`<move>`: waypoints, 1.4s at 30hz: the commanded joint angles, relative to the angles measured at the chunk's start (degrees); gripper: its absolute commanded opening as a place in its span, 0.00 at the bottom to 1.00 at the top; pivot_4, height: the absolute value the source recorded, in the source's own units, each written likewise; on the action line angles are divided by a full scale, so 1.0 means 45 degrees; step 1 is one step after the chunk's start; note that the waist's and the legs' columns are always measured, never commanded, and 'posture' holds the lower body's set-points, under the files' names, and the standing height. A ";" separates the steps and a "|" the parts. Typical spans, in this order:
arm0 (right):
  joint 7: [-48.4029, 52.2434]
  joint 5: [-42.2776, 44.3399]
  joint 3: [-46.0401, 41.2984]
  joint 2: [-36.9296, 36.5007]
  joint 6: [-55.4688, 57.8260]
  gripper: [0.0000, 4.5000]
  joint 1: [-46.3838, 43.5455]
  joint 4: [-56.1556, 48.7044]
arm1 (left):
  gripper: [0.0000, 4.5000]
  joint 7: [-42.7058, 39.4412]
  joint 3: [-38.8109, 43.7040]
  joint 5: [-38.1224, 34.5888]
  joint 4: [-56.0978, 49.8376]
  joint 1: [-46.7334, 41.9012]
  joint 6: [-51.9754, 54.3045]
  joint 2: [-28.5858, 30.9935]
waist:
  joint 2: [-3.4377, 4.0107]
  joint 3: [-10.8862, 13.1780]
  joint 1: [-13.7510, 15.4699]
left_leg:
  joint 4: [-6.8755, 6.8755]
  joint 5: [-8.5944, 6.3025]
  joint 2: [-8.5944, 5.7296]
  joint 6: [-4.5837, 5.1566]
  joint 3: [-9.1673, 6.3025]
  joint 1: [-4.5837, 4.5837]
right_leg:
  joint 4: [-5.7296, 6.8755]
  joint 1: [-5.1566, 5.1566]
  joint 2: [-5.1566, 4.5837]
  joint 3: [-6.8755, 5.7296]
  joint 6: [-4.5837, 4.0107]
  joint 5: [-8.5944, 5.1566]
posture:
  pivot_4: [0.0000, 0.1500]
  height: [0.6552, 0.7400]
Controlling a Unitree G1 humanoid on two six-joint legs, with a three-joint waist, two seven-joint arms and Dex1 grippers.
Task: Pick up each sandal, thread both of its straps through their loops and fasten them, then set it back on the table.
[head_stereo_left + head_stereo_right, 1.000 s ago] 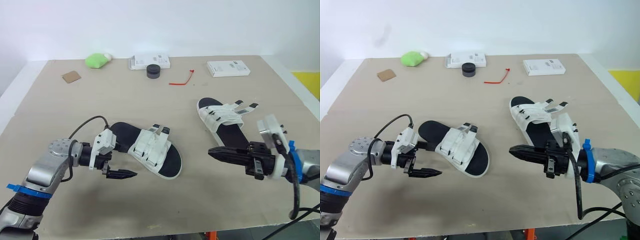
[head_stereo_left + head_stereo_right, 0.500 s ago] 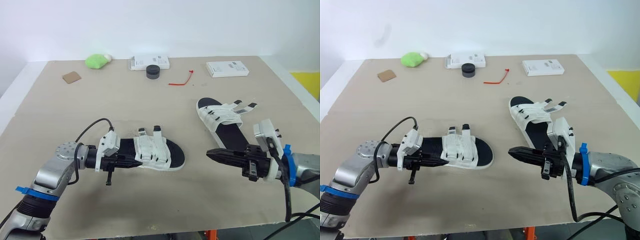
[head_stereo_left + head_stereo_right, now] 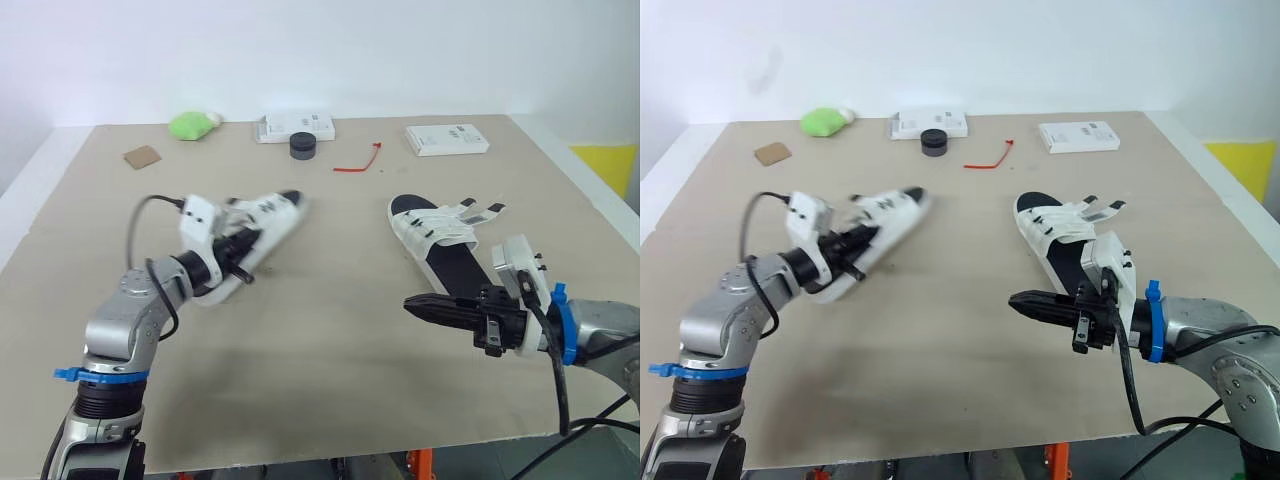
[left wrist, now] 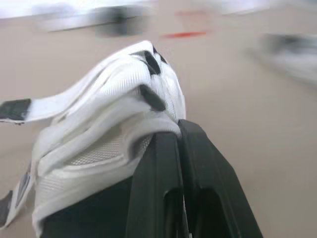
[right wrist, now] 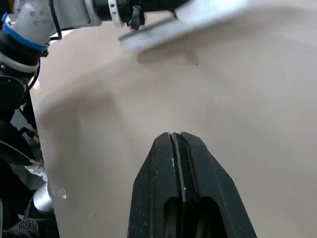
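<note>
Holding the first sandal (image 3: 262, 222) up off the worktop (image 3: 330, 385), my left fingers (image 4: 174, 136) are clenched on its edge beside the white straps. The sandal slants toward 1 o'clock. My right fingers (image 5: 173, 145) are pressed together around nothing and hover low above the worktop. The second sandal (image 3: 440, 240) lies flat at 1 o'clock from their tips, near but apart, strap ends sticking out.

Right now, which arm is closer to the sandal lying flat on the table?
Right. The right end effector sits beside the near end of that sandal, fingers shut and empty. The left end effector is well away on the other side, gripping the other sandal.
</note>
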 commanded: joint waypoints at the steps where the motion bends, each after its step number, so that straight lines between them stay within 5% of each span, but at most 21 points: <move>1: 0.0115 -0.0119 0.0193 0.0067 -0.0427 0.00 -0.0490 0.0244 | 0.02 0.1587 0.0802 0.0548 -0.1256 0.0467 0.0753 -0.0034 | -0.0003 0.0001 0.0066 | 0.0000 0.0000 0.0000 0.0000 -0.0008 -0.0007 | 0.0001 -0.0004 0.0004 -0.0003 -0.0003 0.0002 | 1.00 1.00; 9: 0.0638 -0.0887 0.1390 0.0149 -0.0963 0.00 -0.1425 0.1098 | 0.02 0.1046 -0.0271 0.1072 -0.0475 0.1554 -0.0959 -0.0109 | -0.0004 0.0001 0.0383 | 0.0022 0.0005 -0.0062 -0.0008 -0.0009 -0.0027 | -0.0012 0.0009 -0.0065 -0.0014 -0.0024 0.0042 | 1.00 1.00; 12: 0.0669 -0.0907 0.1349 0.0190 -0.1002 0.00 -0.1405 0.1110 | 0.21 0.0776 -0.0318 0.1008 0.0109 0.1125 -0.1576 -0.0159 | -0.0004 0.0001 0.0379 | 0.0027 0.0020 -0.0059 -0.0003 -0.0010 -0.0023 | -0.0015 0.0016 -0.0062 -0.0018 0.0004 0.0039 | 1.00 1.00; 17: 0.0482 -0.0826 0.1005 0.0273 -0.1067 0.00 -0.0916 0.0852 | 0.78 0.0030 -0.0451 0.0531 0.0123 0.0780 -0.2039 -0.0367 | -0.0005 0.0001 0.0376 | 0.0026 0.0035 -0.0047 0.0001 -0.0012 -0.0023 | -0.0015 0.0013 -0.0048 -0.0018 0.0014 0.0051 | 1.00 1.00; 20: 0.0316 -0.0732 0.0746 0.0326 -0.1099 0.00 -0.0631 0.0654 | 0.99 -0.0502 -0.0186 -0.0243 -0.0393 0.0704 -0.1972 -0.0476 | -0.0004 0.0001 0.0370 | 0.0021 0.0035 -0.0048 0.0001 -0.0011 -0.0028 | -0.0015 0.0011 -0.0049 -0.0014 0.0006 0.0055 | 1.00 1.00; 28: 0.0350 -0.1132 -0.0413 0.0018 -0.1476 0.00 0.0592 0.0766 | 0.99 -0.5348 0.0972 -0.3780 -0.2768 0.3349 -0.1797 0.1936 | 0.0011 -0.0009 0.0297 | -0.0012 0.0029 -0.0042 -0.0002 0.0016 -0.0013 | -0.0017 0.0004 -0.0054 0.0004 -0.0021 0.0047 | 1.00 1.00; 34: 0.0635 -0.1490 -0.0884 -0.0383 -0.1593 0.00 0.1031 0.1223 | 0.99 -0.5130 0.2652 -0.6698 -0.2942 0.4025 0.0938 0.3510 | 0.0018 -0.0002 0.0326 | 0.0002 0.0042 0.0006 0.0022 0.0015 0.0000 | -0.0012 0.0004 -0.0015 -0.0014 -0.0016 0.0051 | 1.00 1.00; 42: 0.1353 -0.2307 -0.2564 -0.0903 -0.2055 0.00 0.2381 0.2954 | 0.99 -0.5411 0.6549 -0.7587 -0.1870 0.6614 0.1675 0.5289 | 0.0024 -0.0006 0.0318 | -0.0010 0.0041 0.0030 0.0021 0.0073 0.0003 | -0.0015 -0.0025 -0.0016 0.0001 -0.0039 0.0052 | 1.00 1.00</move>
